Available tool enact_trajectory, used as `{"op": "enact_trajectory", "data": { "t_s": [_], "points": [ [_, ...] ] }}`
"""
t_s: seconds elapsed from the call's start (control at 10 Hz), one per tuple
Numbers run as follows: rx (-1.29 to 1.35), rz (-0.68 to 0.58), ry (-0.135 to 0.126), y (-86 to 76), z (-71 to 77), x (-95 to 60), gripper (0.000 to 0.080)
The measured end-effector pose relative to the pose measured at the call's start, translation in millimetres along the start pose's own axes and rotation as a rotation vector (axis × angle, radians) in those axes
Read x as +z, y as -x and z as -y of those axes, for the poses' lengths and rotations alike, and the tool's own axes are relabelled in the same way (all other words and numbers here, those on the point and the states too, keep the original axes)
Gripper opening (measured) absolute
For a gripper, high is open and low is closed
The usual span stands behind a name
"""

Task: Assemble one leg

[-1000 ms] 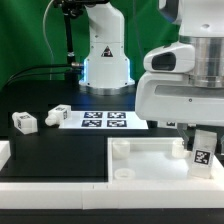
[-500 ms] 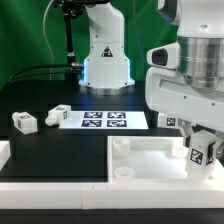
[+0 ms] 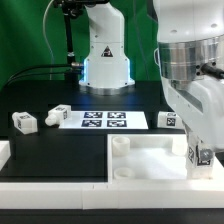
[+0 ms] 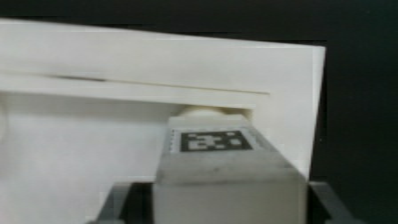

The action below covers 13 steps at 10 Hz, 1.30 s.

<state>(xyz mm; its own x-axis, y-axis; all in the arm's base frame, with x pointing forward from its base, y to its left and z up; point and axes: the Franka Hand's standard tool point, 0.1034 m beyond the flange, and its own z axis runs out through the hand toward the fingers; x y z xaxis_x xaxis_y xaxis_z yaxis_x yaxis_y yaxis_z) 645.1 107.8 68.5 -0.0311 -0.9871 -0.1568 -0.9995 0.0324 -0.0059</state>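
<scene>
Leg (image 4: pixel 219 165) clamped between end effector (image 4: pixel 217 200) fingers, over panel (image 4: pixel 107 130).

No words, brand names or numbers can be read anywhere. On the robot base (image 3: pixel 106 62) a black triangular warning sign is seen, its symbol too small to be made out. Black-and-white square code tags are the only other markings: two rows of them are printed on the marker board (image 3: pixel 100 120), one is carried on the leg (image 4: pixel 217 150) held between the gripper's fingers, shown clearly in the wrist view, and one each is borne by two loose white blocks (image 3: pixel 25 122) and (image 3: pixel 57 116) lying on the table towards the exterior view's left. A further tag is visible near the gripper (image 3: pixel 203 155).
</scene>
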Motion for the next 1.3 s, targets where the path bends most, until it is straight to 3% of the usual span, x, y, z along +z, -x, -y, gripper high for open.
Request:
{"op": "enact_trajectory", "data": {
  "t_s": [0.3,0.5,0.8,0.9,1.0,1.1,1.2,1.3],
  "points": [
    [0.226,0.009,0.003,-1.2,0.3,-1.0,0.0285],
    [0.409,0.01,-0.017,0.5,0.5,-0.8,0.0285],
    [0.414,0.005,-0.029,0.2,0.4,-1.1,0.0285],
    [0.413,0.004,-0.027,0.2,-0.4,0.2,0.039],
    [0.412,0.004,-0.027,0.1,-0.4,0.3,0.039],
    [0.401,0.005,-0.029,0.5,0.2,-0.7,0.0582],
    [0.346,0.015,-0.043,4.3,3.3,-13.7,0.0582],
    [0.32,0.033,-0.059,9.5,4.6,-35.1,0.0639]
  ]
}}
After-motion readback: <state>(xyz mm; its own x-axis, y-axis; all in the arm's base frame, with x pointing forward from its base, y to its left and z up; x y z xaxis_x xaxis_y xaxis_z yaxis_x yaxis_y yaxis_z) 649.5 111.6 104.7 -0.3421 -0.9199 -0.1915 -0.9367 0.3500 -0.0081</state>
